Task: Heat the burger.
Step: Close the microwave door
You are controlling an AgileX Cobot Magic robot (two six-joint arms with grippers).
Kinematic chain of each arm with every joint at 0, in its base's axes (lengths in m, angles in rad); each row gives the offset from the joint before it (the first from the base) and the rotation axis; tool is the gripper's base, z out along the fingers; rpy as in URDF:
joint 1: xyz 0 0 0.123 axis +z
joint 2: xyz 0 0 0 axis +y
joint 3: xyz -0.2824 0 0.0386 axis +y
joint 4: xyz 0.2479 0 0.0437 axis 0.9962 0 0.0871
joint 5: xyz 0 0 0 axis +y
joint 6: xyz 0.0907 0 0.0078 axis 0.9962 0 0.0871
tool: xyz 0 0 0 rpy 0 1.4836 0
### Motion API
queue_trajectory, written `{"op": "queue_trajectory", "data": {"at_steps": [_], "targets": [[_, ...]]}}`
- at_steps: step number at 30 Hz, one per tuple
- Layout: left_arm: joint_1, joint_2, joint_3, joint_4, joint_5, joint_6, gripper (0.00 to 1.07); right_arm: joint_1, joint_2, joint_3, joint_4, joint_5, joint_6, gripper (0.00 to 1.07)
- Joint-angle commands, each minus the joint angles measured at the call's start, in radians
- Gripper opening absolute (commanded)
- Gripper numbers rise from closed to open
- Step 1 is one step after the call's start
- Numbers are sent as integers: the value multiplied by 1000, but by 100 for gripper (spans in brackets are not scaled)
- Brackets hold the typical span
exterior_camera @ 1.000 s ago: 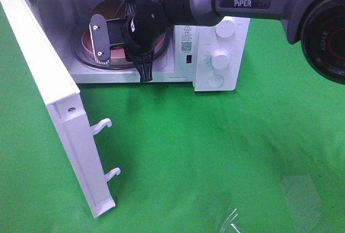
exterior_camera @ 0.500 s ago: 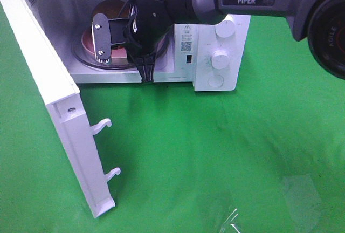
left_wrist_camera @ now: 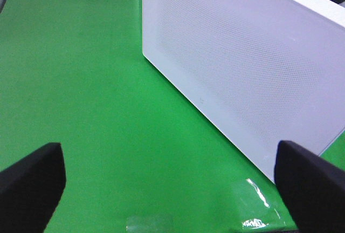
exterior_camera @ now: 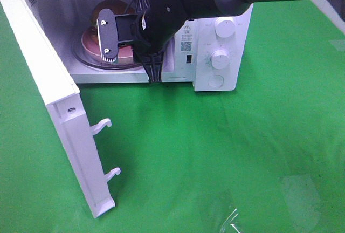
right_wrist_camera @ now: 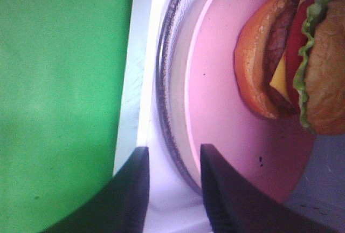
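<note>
The burger [right_wrist_camera: 291, 66], with brown bun, green lettuce, tomato and cheese, sits on a pink plate [right_wrist_camera: 226, 98] on the glass turntable [right_wrist_camera: 170, 93] inside the open microwave [exterior_camera: 215, 44]. From above, only part of the burger [exterior_camera: 97, 13] shows behind the right gripper [exterior_camera: 108, 39], which reaches into the cavity at the plate's [exterior_camera: 89, 43] front edge. In the right wrist view my right gripper [right_wrist_camera: 170, 155] stands slightly open over the turntable rim, with nothing between its dark fingers. My left gripper [left_wrist_camera: 167, 152] is wide open and empty over the green cloth, facing the door's outer side.
The microwave door [exterior_camera: 54, 93] stands swung out to the left, with its latch hooks [exterior_camera: 102, 126] pointing into the room. Knobs [exterior_camera: 220, 59] are on the right panel. A clear plastic scrap [exterior_camera: 234, 225] lies on the green cloth near the front edge.
The right arm has shifted a little to the right and upward, and its gripper has drawn slightly back along the plate's front edge. Burger, plate and door have not moved.
</note>
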Motion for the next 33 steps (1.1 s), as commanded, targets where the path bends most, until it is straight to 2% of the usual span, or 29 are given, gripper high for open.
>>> {"op": "queue_trajectory", "data": {"at_steps": [1,2,4,5,6,7,8,9,10,13,14,24,33], "targets": [[-5,-15,4,-2,-12,-1,98,1,-51,78,2,-15,4,42],[-5,-15,4,-2,-12,-1,98,1,-51,78,2,-15,4,42],[-5,-15,4,-2,-12,-1,98,1,-76,122,3,-16,4,51],[-5,-15,4,-2,-12,-1,98,1,-76,122,3,-16,4,51],[-5,-15,4,-2,-12,-1,98,1,-97,152,3,-16,4,58],[-5,-15,4,-2,-12,-1,98,1,-97,152,3,-16,4,58],[-5,-15,4,-2,-12,-1,98,1,-121,181,3,-17,4,64],[-5,-15,4,-2,-12,-1,98,1,-121,181,3,-17,4,64],[-5,-15,4,-2,-12,-1,98,1,-142,208,3,-22,4,71],[-5,-15,4,-2,-12,-1,98,1,-155,223,3,-27,5,74],[-5,-15,4,-2,-12,-1,98,1,-186,258,23,-31,8,80],[-5,-15,4,-2,-12,-1,98,1,-291,373,28,-39,125,77],[-5,-15,4,-2,-12,-1,98,1,-433,489,28,-40,406,76]]}}
